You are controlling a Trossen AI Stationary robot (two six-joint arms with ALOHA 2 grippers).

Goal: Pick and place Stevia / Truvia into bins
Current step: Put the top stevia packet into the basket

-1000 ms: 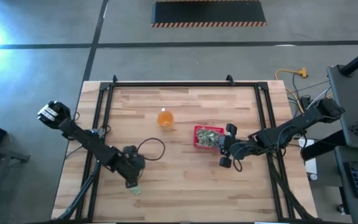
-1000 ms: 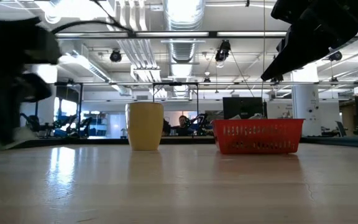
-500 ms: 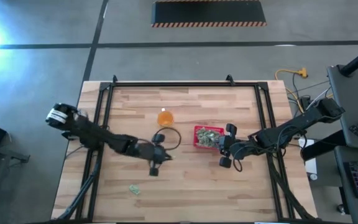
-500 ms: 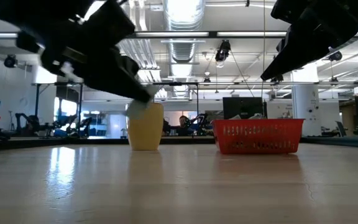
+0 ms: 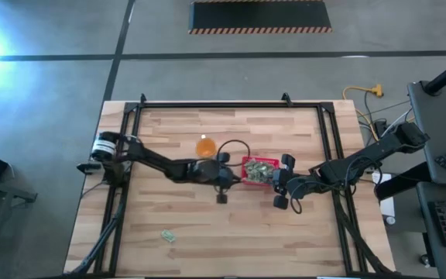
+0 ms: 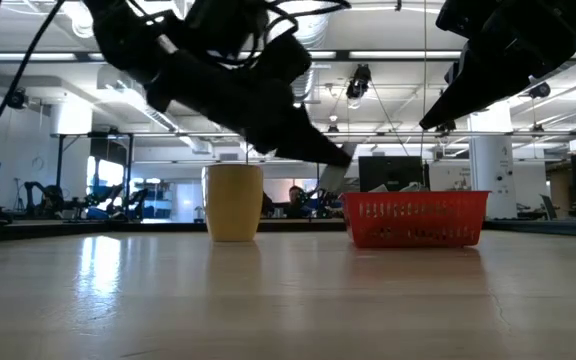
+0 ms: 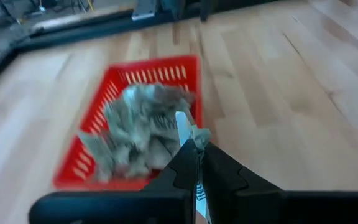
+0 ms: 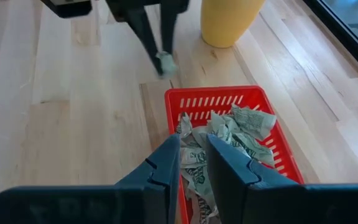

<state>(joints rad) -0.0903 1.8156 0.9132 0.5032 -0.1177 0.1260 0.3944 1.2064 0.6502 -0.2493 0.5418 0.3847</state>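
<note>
- High view: light butcher-block table point(image 5: 231, 225) with a black frame around it, sitting on a grey floor that has a hazard-striped mat at the far end. The red basket point(image 5: 259, 171) is near the middle with a heap of Stevia packets point(image 5: 262, 169) in it, the orange cup point(image 5: 206, 146) is off to its left, and one stray packet point(image 5: 167, 236) lies alone near the front edge. The left gripper point(image 5: 223, 186) is just beside the basket's left side; the right gripper point(image 5: 279, 186) sits by its right side.
- Low view: big open workshop behind the table, with ceiling ducts, lights and monitors. The cup reads yellowish here, and the basket stands to its right. The left arm hangs above the table, reaching toward the basket.
- Left wrist view: fingers point(image 7: 219, 169) pinched tight on a held packet point(image 7: 185, 132) that sticks up between them, hovering right by the basket's edge, above the wood.
- Right wrist view: fingers point(image 8: 166, 162) a small gap apart, nothing between them, poised over the basket's near rim with the packet pile just ahead. The left gripper shows farther off with its packet.
</note>
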